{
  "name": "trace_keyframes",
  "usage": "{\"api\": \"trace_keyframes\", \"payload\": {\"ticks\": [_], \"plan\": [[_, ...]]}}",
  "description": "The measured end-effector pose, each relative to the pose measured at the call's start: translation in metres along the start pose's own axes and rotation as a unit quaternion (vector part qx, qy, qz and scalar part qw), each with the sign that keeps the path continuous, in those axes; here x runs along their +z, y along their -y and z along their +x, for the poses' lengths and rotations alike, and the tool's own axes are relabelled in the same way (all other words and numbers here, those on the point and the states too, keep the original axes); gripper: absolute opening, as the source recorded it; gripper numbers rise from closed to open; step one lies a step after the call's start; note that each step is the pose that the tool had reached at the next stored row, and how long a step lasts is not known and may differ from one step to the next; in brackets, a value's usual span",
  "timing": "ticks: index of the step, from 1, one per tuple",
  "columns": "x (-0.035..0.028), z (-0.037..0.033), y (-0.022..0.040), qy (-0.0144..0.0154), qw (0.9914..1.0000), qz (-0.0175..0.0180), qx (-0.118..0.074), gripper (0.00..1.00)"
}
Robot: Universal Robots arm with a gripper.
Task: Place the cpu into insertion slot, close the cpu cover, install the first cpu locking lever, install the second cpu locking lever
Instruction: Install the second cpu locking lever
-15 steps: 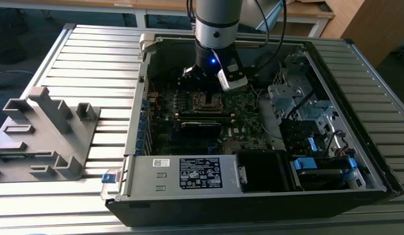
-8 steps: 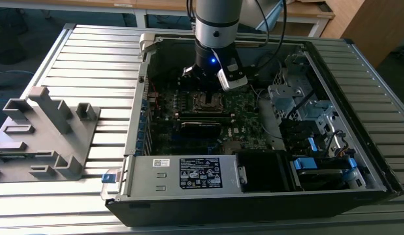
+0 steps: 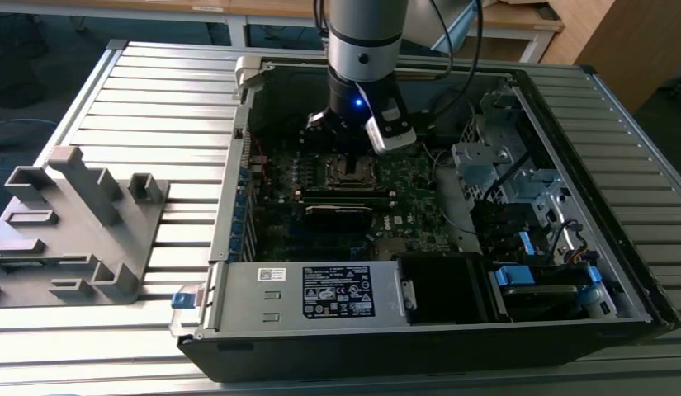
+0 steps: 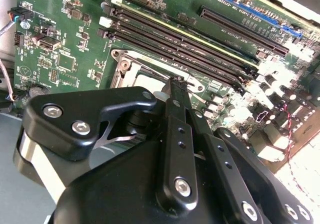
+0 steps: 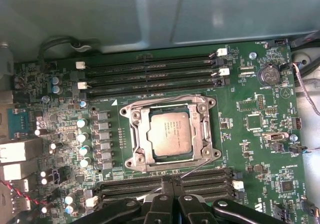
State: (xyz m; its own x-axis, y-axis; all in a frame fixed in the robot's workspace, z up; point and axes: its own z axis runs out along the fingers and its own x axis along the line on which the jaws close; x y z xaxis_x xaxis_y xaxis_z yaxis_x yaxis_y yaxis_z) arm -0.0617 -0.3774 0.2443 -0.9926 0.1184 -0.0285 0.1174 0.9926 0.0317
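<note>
In the exterior view, an open computer case (image 3: 224, 247) lies on the slatted surface (image 3: 142, 99). The arm reaches in, and the end effector (image 3: 346, 157) hangs over the socket at the middle of the motherboard.

In the second wrist view, the end effector (image 4: 177, 84) is narrow, its tips nearly together just beside the cpu cover (image 4: 122, 66).

In the first wrist view, the cpu (image 5: 170, 131) sits in the socket with the cpu cover (image 5: 136, 129) lying down around it. 1 thin lever (image 5: 197, 168) runs toward the tips.

light: dim inside case (image 3: 285, 99) | glare: white on motherboard (image 4: 280, 69) | arm lamp (image 3: 360, 103): blue glow
</note>
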Motion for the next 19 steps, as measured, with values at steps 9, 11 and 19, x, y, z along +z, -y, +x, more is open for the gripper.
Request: {"api": "trace_keyframes", "payload": {"ticks": [9, 11, 19], "plan": [[0.0006, 0.0016, 0.0002, 0.0001, 1.00000, -0.0001, 0.000, 0.10], [0.0006, 0.0052, 0.0006, 0.0006, 1.00000, -0.0001, 0.000, 0.10], [0.0010, 0.0086, 0.0019, 0.0010, 1.00000, 0.0000, 0.000, 0.10]]}}
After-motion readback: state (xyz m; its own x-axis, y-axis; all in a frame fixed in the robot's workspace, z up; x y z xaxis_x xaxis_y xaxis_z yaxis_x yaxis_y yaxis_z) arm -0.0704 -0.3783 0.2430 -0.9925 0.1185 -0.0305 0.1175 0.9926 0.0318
